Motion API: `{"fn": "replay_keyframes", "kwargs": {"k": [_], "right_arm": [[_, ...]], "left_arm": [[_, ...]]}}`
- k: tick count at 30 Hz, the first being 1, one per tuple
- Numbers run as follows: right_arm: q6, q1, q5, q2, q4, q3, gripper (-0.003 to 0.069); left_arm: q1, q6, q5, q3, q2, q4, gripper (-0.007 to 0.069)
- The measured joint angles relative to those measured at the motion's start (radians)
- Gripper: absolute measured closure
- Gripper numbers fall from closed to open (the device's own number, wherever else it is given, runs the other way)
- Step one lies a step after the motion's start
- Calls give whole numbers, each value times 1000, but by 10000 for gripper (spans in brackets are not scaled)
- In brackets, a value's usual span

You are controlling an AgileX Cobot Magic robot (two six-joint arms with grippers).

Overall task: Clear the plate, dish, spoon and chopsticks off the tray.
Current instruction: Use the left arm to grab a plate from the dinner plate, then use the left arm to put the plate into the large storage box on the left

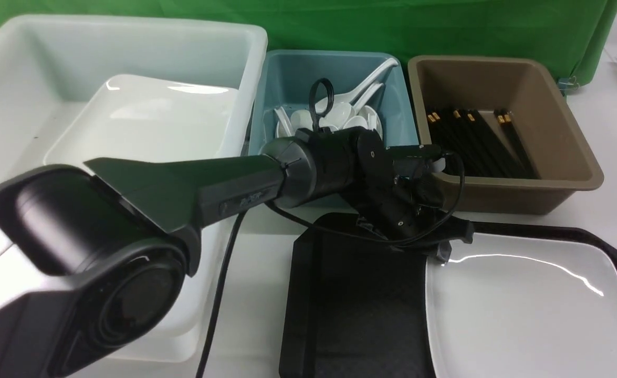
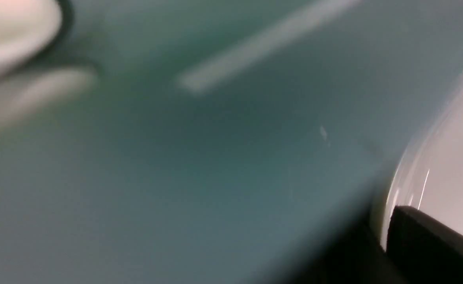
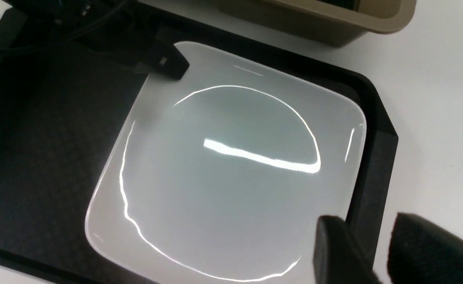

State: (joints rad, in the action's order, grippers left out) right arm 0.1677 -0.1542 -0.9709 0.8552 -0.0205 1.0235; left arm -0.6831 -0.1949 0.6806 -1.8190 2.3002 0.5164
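One black finger [image 3: 169,65] of the left gripper [image 1: 443,251] lies on the far left corner of the plate [image 1: 523,315]. Its partner is hidden, so it cannot be told whether the jaws have clamped the rim. The left wrist view shows that finger against the plate's glossy edge, with a blurred teal wall behind.

The right gripper [image 3: 377,252] has its jaws apart: one finger is over the plate's near right corner and the tray's rim, the other over the white table [image 3: 432,118].

The plate sits flat on the right half of the tray [image 1: 361,310].

Beyond the tray, three bins stand in a row:
- a white bin [image 1: 19,79] on the left, with another large plate [image 1: 145,121] in it
- a teal bin [image 1: 287,79] in the middle, holding white spoons [image 1: 340,113]
- a brown bin [image 1: 565,121] on the right, holding black chopsticks [image 1: 476,139]
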Motion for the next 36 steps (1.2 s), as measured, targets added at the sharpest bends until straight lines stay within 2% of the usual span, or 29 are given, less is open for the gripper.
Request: {"fn": "replay_keyframes", "kwargs": {"k": [10,28,32,36], "right_arm": [[0,0,0,1,0,0,419],[0,0,0,1,0,0,419],[0,0,0,1,0,0,419],[0,0,0,1,0,0,419]], "left_arm": [[5,-4,148,-1,-216,-141,607],[7,42,251,-1,-469,-391,613],[33,70,267,0,-518,-401,613],[117,72,264,0,-585,-336,613]]}}
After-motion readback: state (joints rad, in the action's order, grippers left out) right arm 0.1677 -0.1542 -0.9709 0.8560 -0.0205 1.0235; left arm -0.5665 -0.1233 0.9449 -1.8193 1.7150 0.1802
